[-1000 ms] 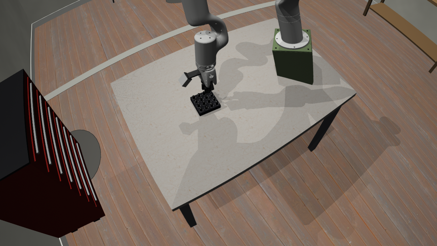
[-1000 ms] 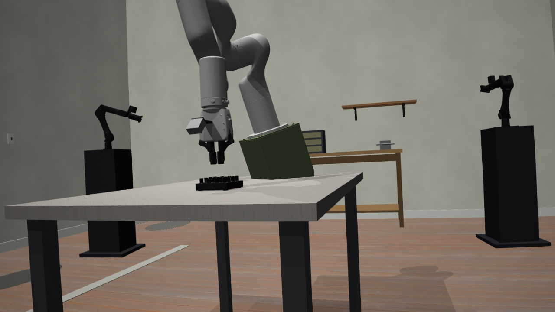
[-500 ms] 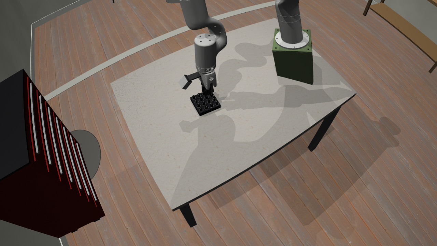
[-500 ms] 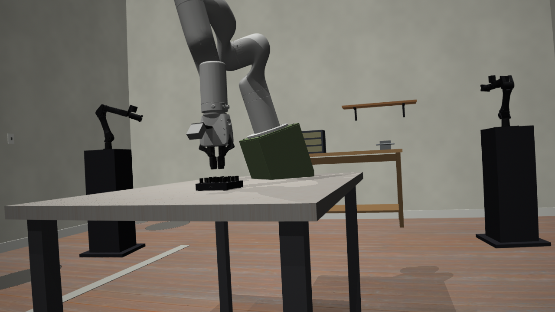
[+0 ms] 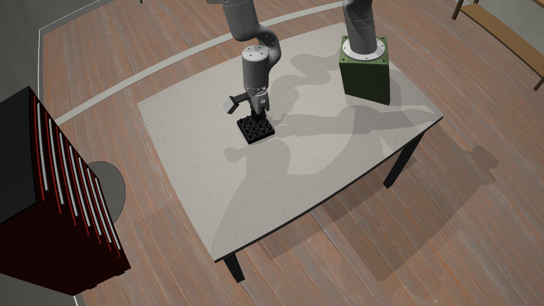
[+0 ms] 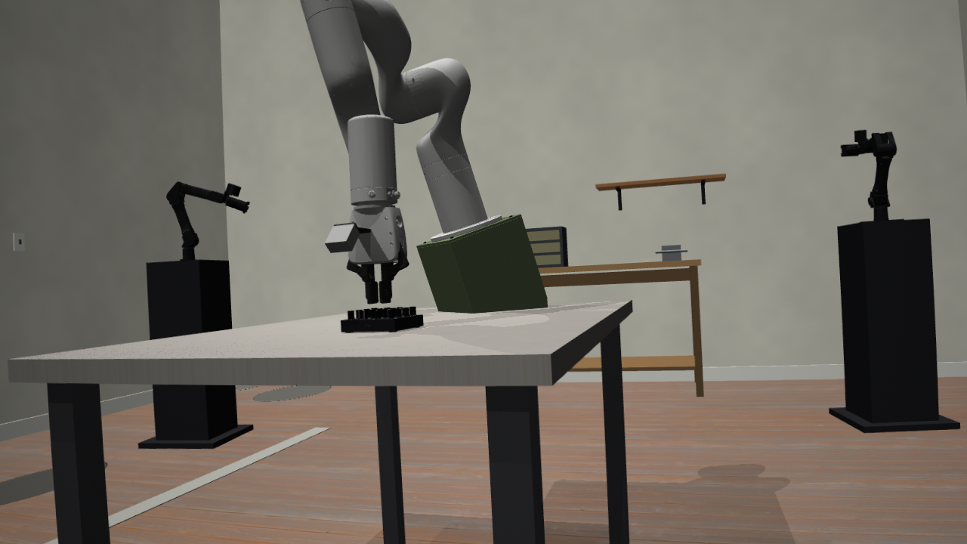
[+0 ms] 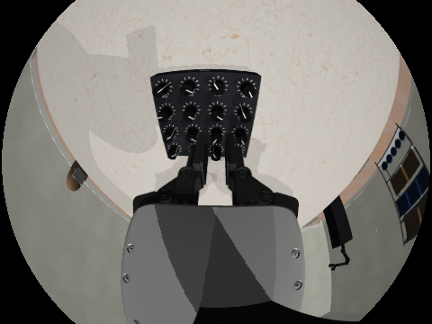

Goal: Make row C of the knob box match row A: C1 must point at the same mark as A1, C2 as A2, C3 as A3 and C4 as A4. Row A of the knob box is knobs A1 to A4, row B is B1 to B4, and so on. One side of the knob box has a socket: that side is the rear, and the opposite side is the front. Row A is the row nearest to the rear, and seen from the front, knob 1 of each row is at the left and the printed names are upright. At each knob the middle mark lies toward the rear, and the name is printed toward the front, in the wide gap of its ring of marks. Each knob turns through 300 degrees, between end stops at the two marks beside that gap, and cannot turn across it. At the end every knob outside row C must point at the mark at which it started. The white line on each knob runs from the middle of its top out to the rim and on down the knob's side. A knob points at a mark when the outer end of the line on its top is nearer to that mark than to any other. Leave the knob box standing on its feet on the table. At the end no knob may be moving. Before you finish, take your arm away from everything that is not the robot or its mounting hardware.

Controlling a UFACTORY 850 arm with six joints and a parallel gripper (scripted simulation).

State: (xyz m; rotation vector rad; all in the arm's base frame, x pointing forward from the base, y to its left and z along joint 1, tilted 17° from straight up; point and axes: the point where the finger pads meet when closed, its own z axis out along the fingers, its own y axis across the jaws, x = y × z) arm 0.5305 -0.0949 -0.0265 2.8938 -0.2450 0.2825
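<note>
The black knob box (image 5: 249, 141) (image 6: 368, 326) (image 7: 203, 101) stands on the table; its rear is at the top in the wrist view. My gripper (image 5: 258, 115) (image 6: 378, 300) (image 7: 216, 145) points down just above the knobs, fingers narrowly apart with nothing held. In the wrist view they straddle C3 (image 7: 216, 131), whose line shows toward the lower left. The lines of C2 (image 7: 193, 131), C4 (image 7: 240, 133), A2 (image 7: 189, 87) and A4 (image 7: 247, 90) show toward the lower right. A3 (image 7: 218, 86) shows its line toward the upper left. A1 (image 7: 162, 89) and C1 (image 7: 170, 133) have slanting lines. The fingers partly cover row D.
The green arm pedestal (image 5: 364, 81) (image 6: 483, 270) stands on the table (image 5: 197, 182) (image 6: 270, 369). A dark red cabinet (image 5: 57, 243) stands on the floor beyond the table. Two small black arms (image 6: 180, 209) (image 6: 881, 168) stand on black pedestals away from the table.
</note>
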